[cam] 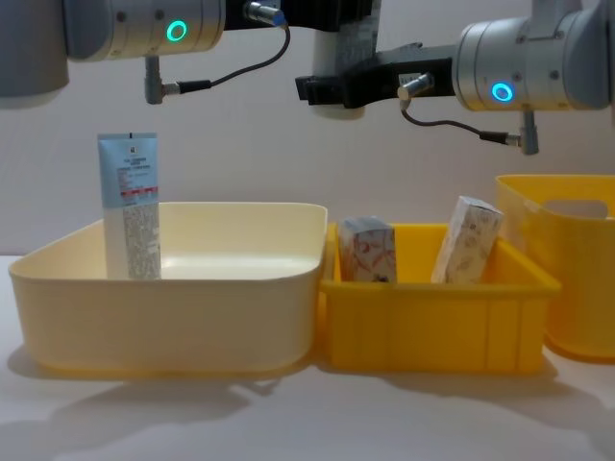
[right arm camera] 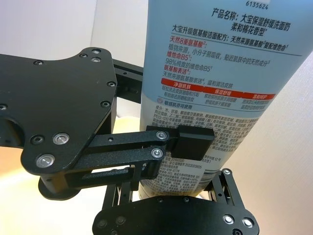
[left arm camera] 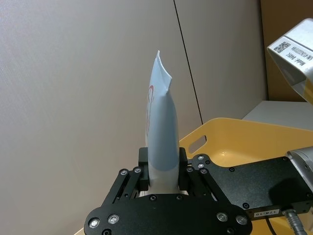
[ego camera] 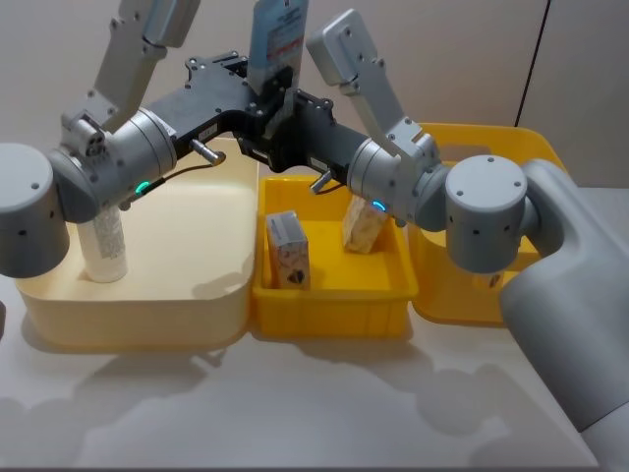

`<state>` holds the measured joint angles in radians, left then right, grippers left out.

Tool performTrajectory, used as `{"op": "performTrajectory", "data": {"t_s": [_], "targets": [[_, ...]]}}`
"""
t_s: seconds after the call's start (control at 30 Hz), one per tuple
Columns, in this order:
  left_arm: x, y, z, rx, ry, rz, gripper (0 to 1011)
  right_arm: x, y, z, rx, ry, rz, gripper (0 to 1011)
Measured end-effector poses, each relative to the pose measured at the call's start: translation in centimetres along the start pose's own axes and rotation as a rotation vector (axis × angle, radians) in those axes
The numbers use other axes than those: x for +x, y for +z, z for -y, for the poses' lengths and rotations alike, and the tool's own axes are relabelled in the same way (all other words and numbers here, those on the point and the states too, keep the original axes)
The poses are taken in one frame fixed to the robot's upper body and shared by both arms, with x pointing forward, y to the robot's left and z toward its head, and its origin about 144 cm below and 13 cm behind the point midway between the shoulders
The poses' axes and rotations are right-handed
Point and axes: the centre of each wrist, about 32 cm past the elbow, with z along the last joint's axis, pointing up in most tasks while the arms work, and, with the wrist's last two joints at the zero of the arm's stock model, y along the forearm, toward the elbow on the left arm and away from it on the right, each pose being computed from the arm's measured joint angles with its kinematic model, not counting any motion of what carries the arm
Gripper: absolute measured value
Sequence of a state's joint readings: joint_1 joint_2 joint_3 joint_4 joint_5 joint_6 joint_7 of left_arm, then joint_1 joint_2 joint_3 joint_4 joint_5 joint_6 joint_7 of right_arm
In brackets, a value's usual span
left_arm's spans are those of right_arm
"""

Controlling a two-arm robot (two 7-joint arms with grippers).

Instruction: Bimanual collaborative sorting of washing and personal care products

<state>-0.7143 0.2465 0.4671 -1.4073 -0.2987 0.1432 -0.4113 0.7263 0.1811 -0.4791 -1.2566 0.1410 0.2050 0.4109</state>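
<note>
Held tube (ego camera: pixel 278 34) top cut off by head view's edge.

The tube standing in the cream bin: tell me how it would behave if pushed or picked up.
The tube stands upright on its narrow end, tall and free in the cream bin, so a sideways push would probably tip it. Its body looks like soft plastic, likely yielding under a firm squeeze. The smooth printed surface could be slippery.

Head cam looks down from up high at the cream bin (ego camera: pixel 147 295) & small yellow bin (ego camera: pixel 329 295). Chest cam sits low, looks across at both bins from the side. Both wrist cams sit v. close to the blue tube (left arm camera: pixel 161 132).
</note>
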Motion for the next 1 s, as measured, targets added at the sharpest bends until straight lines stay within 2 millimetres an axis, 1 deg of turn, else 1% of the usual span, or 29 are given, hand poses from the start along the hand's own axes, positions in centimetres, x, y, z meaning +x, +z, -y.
{"op": "performTrajectory", "data": {"t_s": [0.67, 0.73, 0.77, 0.8, 0.83, 0.87, 0.97, 1.0], "targets": [[0.0, 0.0, 0.0, 0.0, 0.0, 0.0, 316, 0.0, 0.0, 0.0, 0.0, 0.0, 0.0, 665], [0.0, -0.01, 0.0, 0.0, 0.0, 0.0, 339, 0.0, 0.0, 0.0, 0.0, 0.0, 0.0, 665], [-0.01, -0.01, 0.0, 0.0, 0.0, 0.0, 367, 0.0, 0.0, 0.0, 0.0, 0.0, 0.0, 665], [-0.01, -0.01, 0.0, 0.0, 0.0, 0.0, 367, -0.01, 0.01, -0.01, 0.001, 0.0, 0.0, 665], [-0.01, 0.0, 0.01, 0.0, 0.0, 0.0, 444, -0.01, 0.01, -0.01, 0.001, 0.001, 0.0, 665], [-0.02, -0.01, 0.01, 0.0, 0.0, 0.0, 444, -0.01, 0.01, -0.01, 0.001, 0.001, 0.0, 665], [-0.01, -0.01, 0.01, 0.0, 0.0, 0.0, 552, -0.01, 0.01, -0.01, 0.001, 0.001, 0.0, 665], [-0.01, -0.01, 0.01, 0.0, 0.0, 0.0, 552, -0.01, 0.01, 0.0, 0.001, 0.001, 0.0, 665]]}}
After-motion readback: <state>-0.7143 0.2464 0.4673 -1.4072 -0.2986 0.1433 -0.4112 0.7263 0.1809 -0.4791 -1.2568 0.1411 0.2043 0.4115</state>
